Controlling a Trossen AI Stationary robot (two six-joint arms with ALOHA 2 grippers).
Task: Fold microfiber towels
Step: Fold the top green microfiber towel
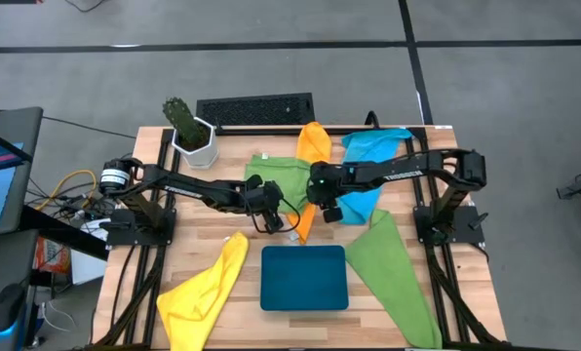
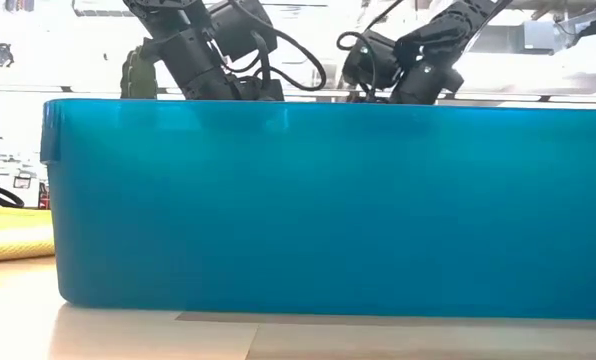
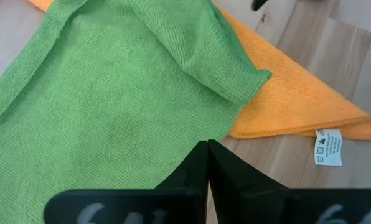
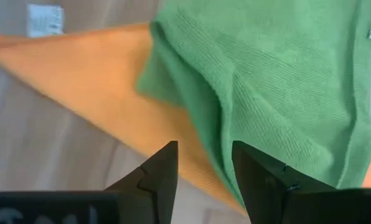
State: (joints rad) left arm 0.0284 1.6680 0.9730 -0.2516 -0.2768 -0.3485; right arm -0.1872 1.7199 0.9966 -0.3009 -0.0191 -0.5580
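A green towel lies rumpled at the table's middle, partly over a long orange towel. My left gripper is shut, its tips at the green towel's near edge. My right gripper is open above the place where the green towel overlaps the orange one, with its fingers on either side of the green edge. A sky-blue towel, a second green towel and a yellow towel lie flat on the table. My left gripper's shut fingertips stand at the green towel's near edge, coming from above. Whether they touch the cloth I cannot tell.
A dark teal tray sits at the near middle and fills the low view. A cactus in a white pot and a black keyboard-like bar stand at the far edge. The orange towel's white label lies on bare wood.
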